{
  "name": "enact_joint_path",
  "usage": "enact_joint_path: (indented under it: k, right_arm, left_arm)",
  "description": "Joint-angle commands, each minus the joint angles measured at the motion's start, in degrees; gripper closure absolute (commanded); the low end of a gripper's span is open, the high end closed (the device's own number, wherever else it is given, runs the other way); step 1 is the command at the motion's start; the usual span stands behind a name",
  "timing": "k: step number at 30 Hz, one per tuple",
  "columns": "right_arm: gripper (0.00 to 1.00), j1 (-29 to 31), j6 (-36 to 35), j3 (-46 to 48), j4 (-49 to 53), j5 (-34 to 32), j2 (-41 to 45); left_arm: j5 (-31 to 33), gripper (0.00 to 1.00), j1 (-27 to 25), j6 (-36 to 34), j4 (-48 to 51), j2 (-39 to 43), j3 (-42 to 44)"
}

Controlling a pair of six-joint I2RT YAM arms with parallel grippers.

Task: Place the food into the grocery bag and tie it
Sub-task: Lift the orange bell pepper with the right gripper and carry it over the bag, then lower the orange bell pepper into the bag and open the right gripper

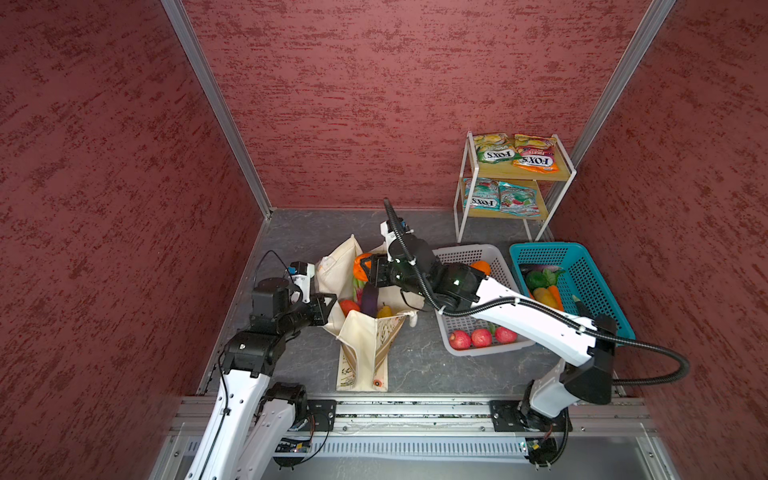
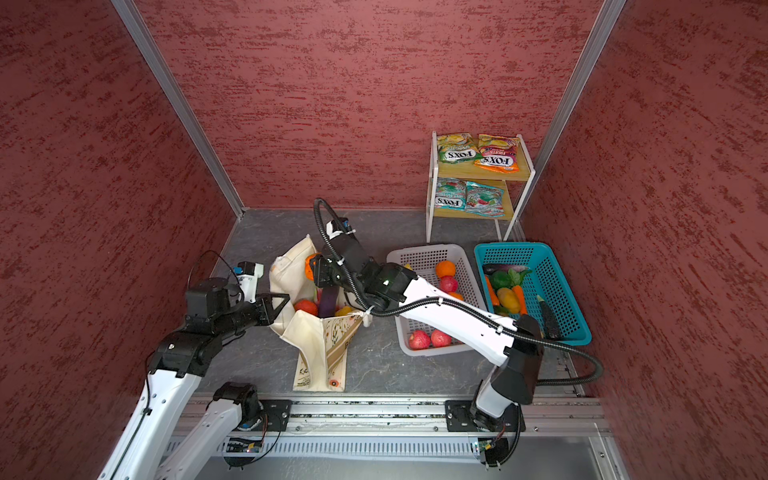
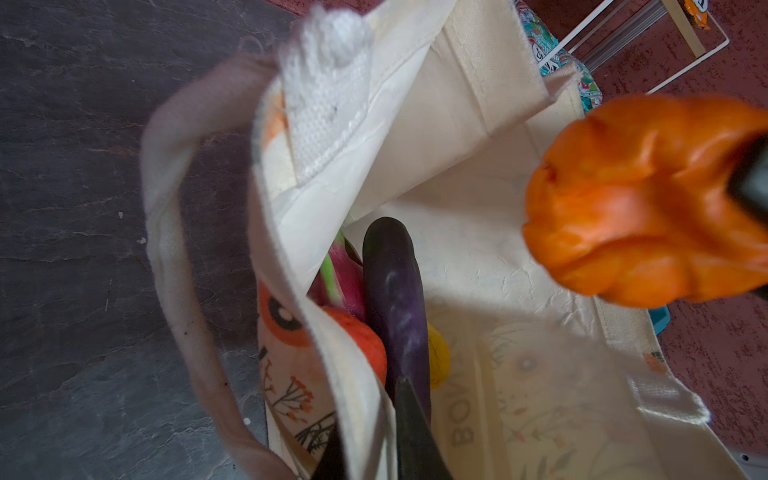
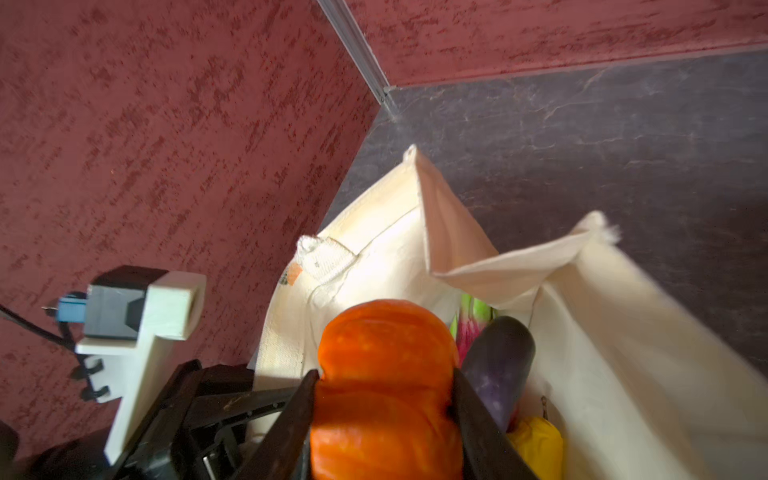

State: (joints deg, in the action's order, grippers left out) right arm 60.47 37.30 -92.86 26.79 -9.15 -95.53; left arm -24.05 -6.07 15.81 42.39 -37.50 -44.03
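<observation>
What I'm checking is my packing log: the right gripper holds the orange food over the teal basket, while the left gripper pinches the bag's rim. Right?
Not quite: the right gripper holds the orange food over the open grocery bag, not the teal basket, as the right wrist view shows. The left gripper does pinch the rim.

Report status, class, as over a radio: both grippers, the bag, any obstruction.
Left gripper jaws shut on grocery bag rim. Right gripper jaws shut on orange fruit at bag mouth. Eggplant stands inside among other food; mouth open.
</observation>
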Motion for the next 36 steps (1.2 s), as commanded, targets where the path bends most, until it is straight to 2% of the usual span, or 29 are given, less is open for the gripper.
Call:
enact_joint_path:
  k: [1, 3, 7, 15, 25, 33, 36]
  right_arm:
    - [0.65, 0.87, -2.06, -1.89, 1.43, 3.0, -1.4]
    - [0.64, 0.88, -2.36, -1.89, 2.43, 3.61, -2.88]
    - [0.57, 0.89, -3.36, -1.8, 4.24, 2.42, -5.05]
    - [0.26, 0.88, -5.19, -1.89, 5.48, 0.16, -4.67]
    - [0.23, 0.88, -5.36, -0.77, 7.47, -3.2, 0.42]
    - [0.23, 0.88, -1.5, 10.87, 3.0, -7.89, 13.4]
    - [0.23, 0.89, 1.28, 15.4, 3.0, -11.65, 19.26]
  left_arm:
    - [0.33, 0.84, 0.33, -0.08, -0.91, -0.09, 0.7]
    - [0.41, 0.84, 0.28, -0.08, -0.91, 0.01, 0.7]
    - [0.25, 0.84, 0.37, -0.08, -0.91, -0.21, 0.7]
    - [0.26, 0.84, 0.46, -0.08, -0.91, -0.29, 0.72]
    - [0.78, 0.84, 0.53, -0.08, -0.91, 0.59, 0.7]
    - [0.4, 0.84, 1.23, -0.12, -1.01, 0.12, 0.7]
    - [0.65, 0.84, 1.34, -0.08, -1.0, 0.32, 0.71]
